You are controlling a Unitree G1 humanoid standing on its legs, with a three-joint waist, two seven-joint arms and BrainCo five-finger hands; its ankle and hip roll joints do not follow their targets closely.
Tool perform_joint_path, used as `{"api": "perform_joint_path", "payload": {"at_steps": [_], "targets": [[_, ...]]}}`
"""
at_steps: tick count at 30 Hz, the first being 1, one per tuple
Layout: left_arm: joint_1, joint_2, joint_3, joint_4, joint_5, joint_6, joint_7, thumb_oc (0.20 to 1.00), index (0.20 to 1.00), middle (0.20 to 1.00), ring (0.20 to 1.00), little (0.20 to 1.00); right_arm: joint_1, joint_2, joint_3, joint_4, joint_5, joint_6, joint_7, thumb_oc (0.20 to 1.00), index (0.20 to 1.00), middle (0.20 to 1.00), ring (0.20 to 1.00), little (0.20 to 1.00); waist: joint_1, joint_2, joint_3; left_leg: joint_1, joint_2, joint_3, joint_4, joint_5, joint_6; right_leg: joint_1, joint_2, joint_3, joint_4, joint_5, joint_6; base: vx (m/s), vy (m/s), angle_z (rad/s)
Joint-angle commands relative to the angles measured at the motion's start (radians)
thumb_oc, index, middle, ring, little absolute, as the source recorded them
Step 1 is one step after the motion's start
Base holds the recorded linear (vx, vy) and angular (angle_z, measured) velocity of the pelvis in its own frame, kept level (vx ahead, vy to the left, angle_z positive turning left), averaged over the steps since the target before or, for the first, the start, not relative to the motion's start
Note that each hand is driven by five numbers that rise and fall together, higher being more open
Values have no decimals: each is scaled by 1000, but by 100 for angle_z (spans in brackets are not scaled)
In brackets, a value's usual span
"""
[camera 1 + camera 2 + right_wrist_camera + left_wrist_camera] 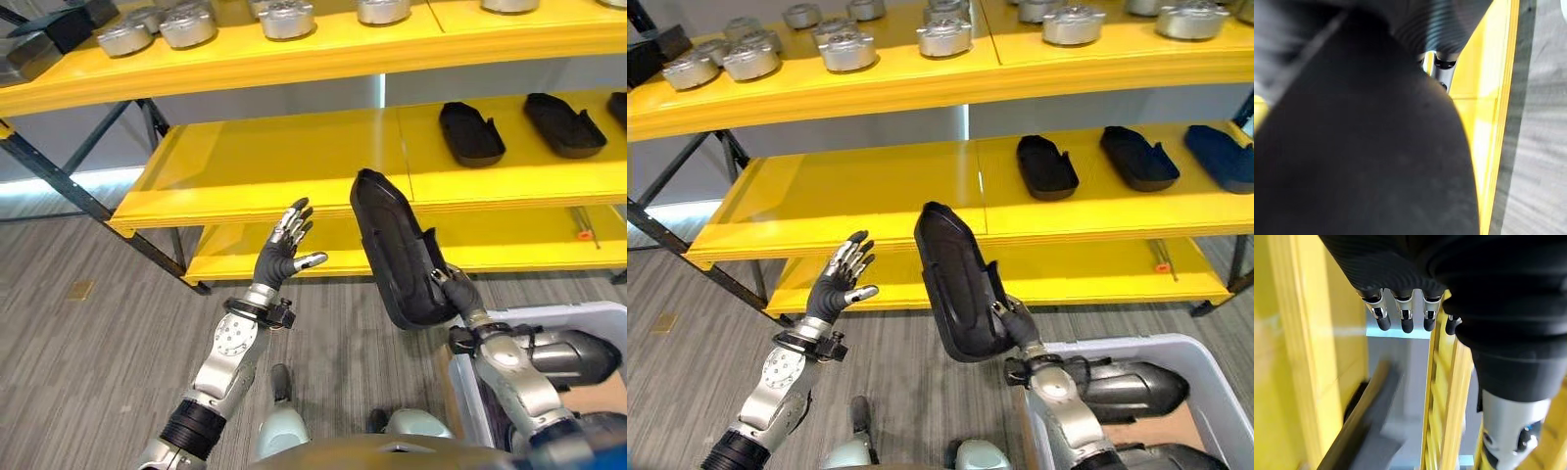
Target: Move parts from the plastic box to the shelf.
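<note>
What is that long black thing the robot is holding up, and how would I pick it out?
Find the yellow shelf, then look just in front of its middle level. There the right hand has its fingers curled round the lower end of a black part, a long hollow shell raised almost upright. Three similar shells lie flat on the shelf; this one alone is in the air.

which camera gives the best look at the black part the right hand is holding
The left eye view: the black part shows whole, tilted upright before the shelf, the right hand clamped at its lower end. The right eye view shows much the same. The right wrist view shows just a dark surface, the left wrist view a blurred edge.
</note>
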Motion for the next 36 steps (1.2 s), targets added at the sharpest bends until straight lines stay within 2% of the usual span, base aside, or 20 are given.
{"api": "perform_joint_path", "payload": {"at_steps": [1,3,4,6,9,12,18,21,23,25,26,28,29,32,33,34,35,36], "targets": [[33,-1,58,-88,42,-78,16,1000,1000,1000,1000,1000,-71,23,26,-94,26,-63,14,200,200,200,200,200,30,6,-26,30,-27,-15,29,131,-17,87,-99,65,-70,74,-12,202,417,-43],[35,-3,67,-82,27,-68,9,1000,1000,1000,1000,1000,-62,16,17,-103,35,-54,18,200,200,200,200,200,19,22,-30,64,-34,11,35,115,-17,83,-98,58,-53,64,-9,171,350,-50],[34,0,70,-79,29,-57,1,1000,1000,1000,1000,1000,-48,8,4,-119,48,-47,27,200,200,200,200,200,12,26,-37,95,-51,25,31,86,-11,82,-103,53,-55,71,0,160,302,-22],[32,1,71,-78,34,-55,-5,1000,1000,1000,1000,1000,-41,7,-4,-129,48,-44,32,200,200,200,200,200,10,26,-40,110,-59,28,28,70,-8,81,-108,51,-58,77,6,118,220,-16],[8,11,54,-82,69,-45,-17,1000,1000,1000,1000,1000,-33,13,-33,-153,50,-22,44,200,200,200,200,200,2,14,-53,165,-106,50,17,8,16,70,-141,37,-89,119,44,146,284,13],[-10,18,32,-87,80,-35,-13,1000,1000,1000,1000,1000,-45,32,-35,-155,56,-26,25,200,200,200,200,200,14,0,-61,167,-141,64,16,-20,43,69,-155,20,-99,128,64,75,182,25],[-9,21,18,-94,85,-26,-38,1000,1000,1000,1000,1000,-76,64,-28,-163,65,-35,0,200,200,200,200,200,45,-15,-58,166,-177,89,14,-40,84,56,-162,-14,-47,114,75,43,157,6],[-6,20,4,-98,93,-22,-57,1000,1000,1000,1000,1000,-114,84,-24,-155,53,-50,-22,200,200,200,200,200,69,-25,-48,164,-204,109,14,-56,120,25,-176,-45,61,138,84,7,180,-15],[-10,18,-2,-98,89,-17,-64,1000,1000,1000,1000,1000,-122,92,-20,-152,47,-54,-35,200,200,200,200,200,74,-26,-46,163,-211,116,14,-62,131,9,-178,-51,107,146,85,1,150,-19],[-12,13,-13,-95,79,-2,-81,1000,1000,1000,1000,1000,-137,107,-23,-133,43,-62,-44,200,200,200,200,200,85,-27,-41,165,-226,134,14,-75,153,-28,-179,-80,234,170,86,38,213,-22],[-6,11,-20,-96,87,9,-90,1000,1000,1000,1000,1000,-144,114,-20,-126,38,-62,-45,200,200,200,200,200,91,-31,-35,186,-237,143,14,-95,156,-53,-193,-104,316,169,100,67,227,-30],[0,8,-31,-95,98,11,-86,1000,1000,1000,1000,1000,-156,118,-18,-114,39,-62,-39,200,200,200,200,200,93,-27,-24,203,-236,155,14,-104,159,-99,-206,-123,397,196,106,6,120,-40],[-1,8,-34,-95,100,13,-85,1000,1000,1000,1000,1000,-162,118,-19,-107,41,-64,-35,200,200,200,200,200,93,-23,-18,202,-230,165,14,-98,165,-130,-203,-129,415,214,94,-28,52,-46],[-8,8,-48,-95,103,21,-85,1000,1000,1000,1000,1000,-174,110,-33,-88,53,-61,-29,200,200,200,200,200,69,-26,-9,222,-232,144,14,-111,156,-166,-159,-90,319,224,89,50,-63,-23],[-10,10,-50,-93,96,29,-87,1000,1000,1000,1000,1000,-175,108,-46,-83,56,-61,-24,200,200,200,200,200,58,-31,-7,233,-230,131,14,-118,146,-172,-158,-71,195,248,90,126,-211,6],[-11,12,-53,-86,98,25,-91,1000,1000,1000,1000,1000,-174,110,-55,-84,59,-60,-24,200,200,200,200,200,53,-37,-6,241,-228,125,14,-124,136,-164,-178,-64,66,282,97,146,-269,11],[-10,14,-53,-83,100,22,-94,1000,1000,1000,1000,1000,-175,111,-59,-86,61,-59,-26,200,200,200,200,200,52,-44,-5,245,-228,126,14,-131,131,-166,-198,-61,0,316,108,149,-286,13],[-8,18,-56,-82,106,18,-96,1000,1000,1000,1000,1000,-178,115,-63,-86,64,-54,-29,200,200,200,200,200,50,-52,-1,257,-228,127,14,-145,128,-170,-225,-48,-60,389,132,95,-187,12]]}}
